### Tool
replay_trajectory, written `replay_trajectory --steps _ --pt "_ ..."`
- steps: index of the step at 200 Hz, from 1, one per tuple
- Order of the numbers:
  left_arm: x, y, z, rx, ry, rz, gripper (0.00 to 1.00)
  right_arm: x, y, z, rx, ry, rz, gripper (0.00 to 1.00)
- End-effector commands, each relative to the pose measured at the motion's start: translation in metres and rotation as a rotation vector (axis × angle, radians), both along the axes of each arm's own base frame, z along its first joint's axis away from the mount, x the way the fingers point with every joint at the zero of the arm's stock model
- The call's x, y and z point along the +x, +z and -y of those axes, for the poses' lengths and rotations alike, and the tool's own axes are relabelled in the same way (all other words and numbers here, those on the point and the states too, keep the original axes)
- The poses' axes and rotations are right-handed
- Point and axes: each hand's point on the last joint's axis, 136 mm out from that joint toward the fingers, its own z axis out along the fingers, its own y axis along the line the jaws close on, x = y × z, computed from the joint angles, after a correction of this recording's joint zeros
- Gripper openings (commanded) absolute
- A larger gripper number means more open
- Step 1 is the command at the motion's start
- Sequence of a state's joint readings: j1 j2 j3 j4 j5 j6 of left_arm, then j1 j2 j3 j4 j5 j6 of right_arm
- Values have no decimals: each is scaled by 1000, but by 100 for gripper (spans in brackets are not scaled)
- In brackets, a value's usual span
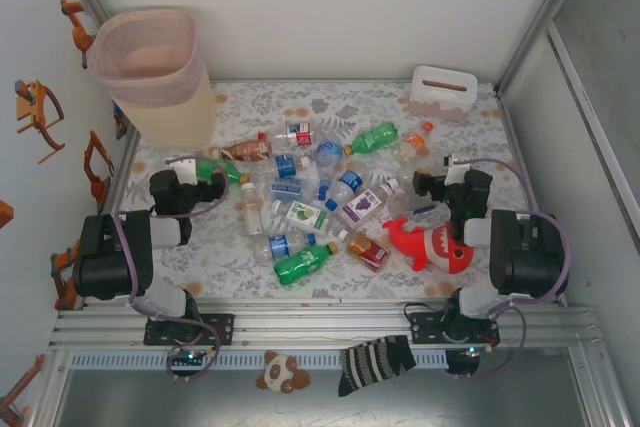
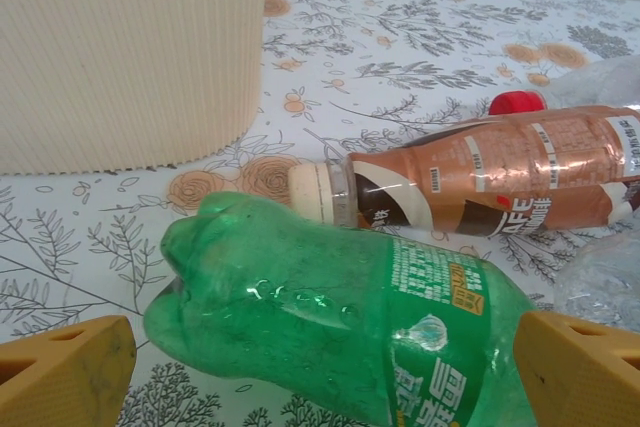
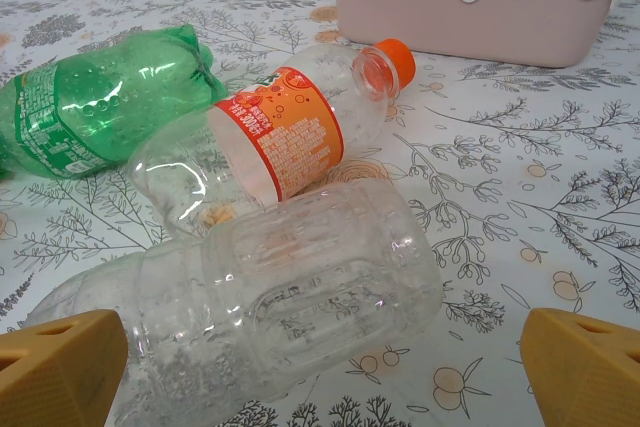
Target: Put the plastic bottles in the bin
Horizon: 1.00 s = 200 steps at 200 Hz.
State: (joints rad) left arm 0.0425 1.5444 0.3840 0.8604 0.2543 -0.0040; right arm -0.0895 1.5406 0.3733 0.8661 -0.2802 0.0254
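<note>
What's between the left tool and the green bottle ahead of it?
Nothing visible. The green bottle lies straight ahead of the open left tool, framed by its fingers. The brown bottle lies behind it, not in front.

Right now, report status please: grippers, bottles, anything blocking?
Left gripper open at green bottle. Right gripper open at clear bottle. Bottles on table, bin looks empty. Red shark plush near right gripper.
</note>
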Motion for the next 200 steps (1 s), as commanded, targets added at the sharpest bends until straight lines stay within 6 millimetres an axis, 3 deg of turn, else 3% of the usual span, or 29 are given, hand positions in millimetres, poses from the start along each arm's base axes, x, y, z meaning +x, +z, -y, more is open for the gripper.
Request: replay_trajectory --steps 1,43,136,163,200 --pt "2 7 0 -6 -8 30 97 2 5 3 -13 -1 32 99" --pt "3 11 -3 -3 8 35 97 1 12 3 -25 -12 27 99" --pt "-5 39 -24 103 253 -140 97 -12 54 4 3 -44 -34 95" --pt "-14 48 -20 57 343 -262 97 -15 71 5 77 -87 -68 92" --pt "-27 50 -11 -163 468 -458 100 -22 88 5 161 -136 -153 89"
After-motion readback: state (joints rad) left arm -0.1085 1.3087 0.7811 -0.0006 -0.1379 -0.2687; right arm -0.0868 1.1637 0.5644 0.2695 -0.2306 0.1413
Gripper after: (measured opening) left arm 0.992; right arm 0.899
